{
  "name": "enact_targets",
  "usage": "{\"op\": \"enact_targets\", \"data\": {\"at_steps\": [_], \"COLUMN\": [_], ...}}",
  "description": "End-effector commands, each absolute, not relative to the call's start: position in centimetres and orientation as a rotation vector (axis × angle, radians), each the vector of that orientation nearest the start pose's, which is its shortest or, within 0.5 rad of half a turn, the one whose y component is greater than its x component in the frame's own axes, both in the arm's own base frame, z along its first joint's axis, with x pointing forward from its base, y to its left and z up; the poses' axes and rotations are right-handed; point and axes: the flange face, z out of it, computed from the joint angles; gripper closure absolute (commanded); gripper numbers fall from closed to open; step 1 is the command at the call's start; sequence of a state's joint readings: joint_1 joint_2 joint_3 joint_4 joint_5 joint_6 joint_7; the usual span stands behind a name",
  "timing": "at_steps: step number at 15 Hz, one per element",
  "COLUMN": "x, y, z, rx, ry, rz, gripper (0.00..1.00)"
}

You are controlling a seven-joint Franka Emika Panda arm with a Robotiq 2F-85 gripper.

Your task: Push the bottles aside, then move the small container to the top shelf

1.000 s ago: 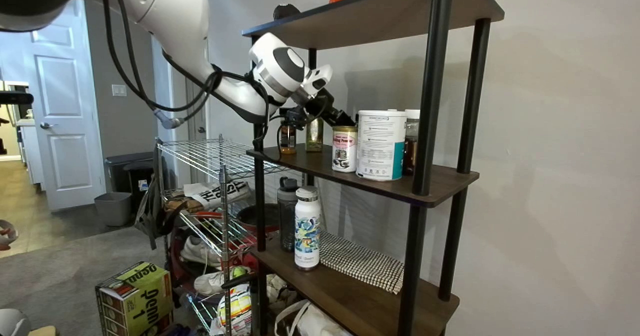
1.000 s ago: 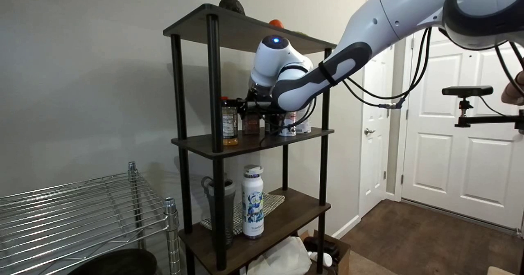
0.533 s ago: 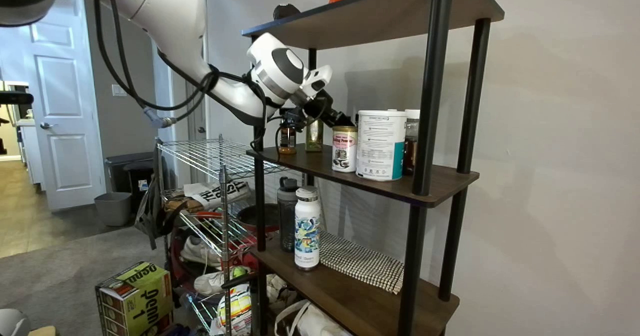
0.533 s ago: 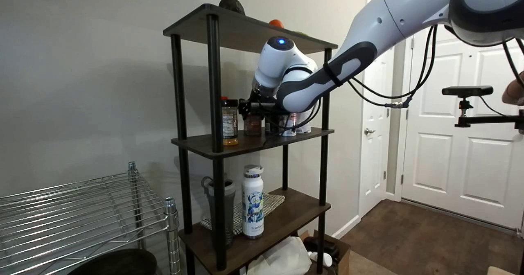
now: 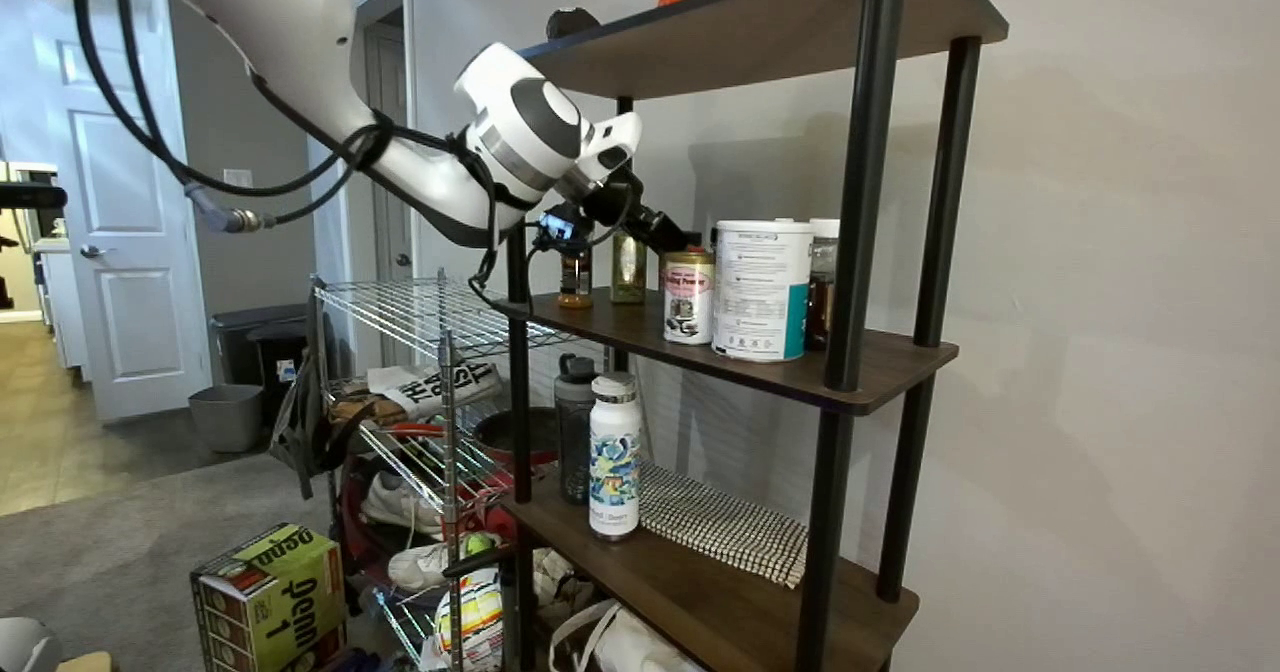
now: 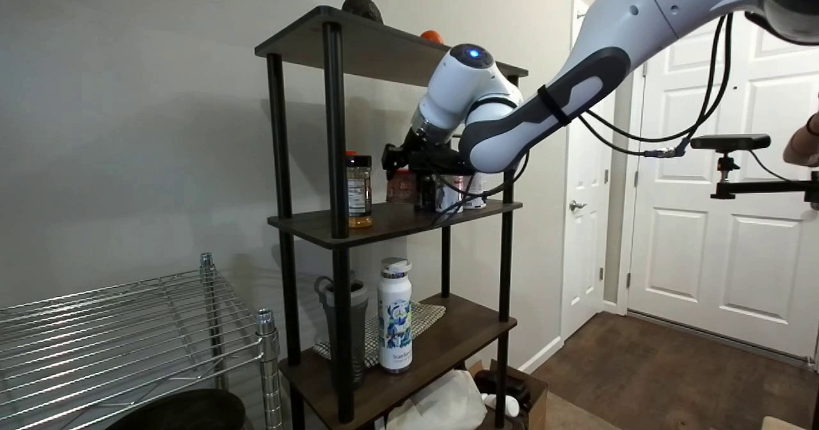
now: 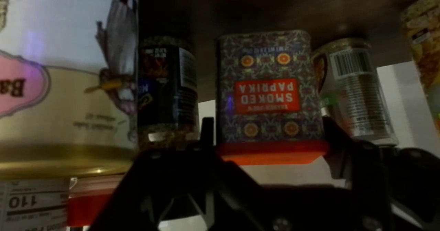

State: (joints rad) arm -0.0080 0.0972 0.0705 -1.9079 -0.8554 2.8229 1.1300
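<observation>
At 9 o'clock from the smoked paprika tin [image 7: 270,97] in the wrist view, the dark spice jar [image 7: 166,83] stands apart. My gripper [image 7: 267,124] clamps the tin over the second shelf [image 6: 397,224]. Judged step: container transfer. Next: clear the front edge, then raise toward 12 o'clock onto the top shelf [image 6: 371,49].

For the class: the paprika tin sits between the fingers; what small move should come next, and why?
Probably ease the tin straight outward before raising it: the fingers hold it near its lid, a can and a jar stand close by, and the top shelf overhangs it.
</observation>
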Motion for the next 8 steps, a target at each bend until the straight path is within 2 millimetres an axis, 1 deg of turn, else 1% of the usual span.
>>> {"op": "enact_targets", "data": {"at_steps": [1,8], "x": [59.3,55.9], "y": [7.3,8.0], "z": [54.1,55.6], "rx": [-2.742,-2.695], "ry": [0.493,0.425], "rz": [-1.470,-1.510], "gripper": [0.51,0.51]}}
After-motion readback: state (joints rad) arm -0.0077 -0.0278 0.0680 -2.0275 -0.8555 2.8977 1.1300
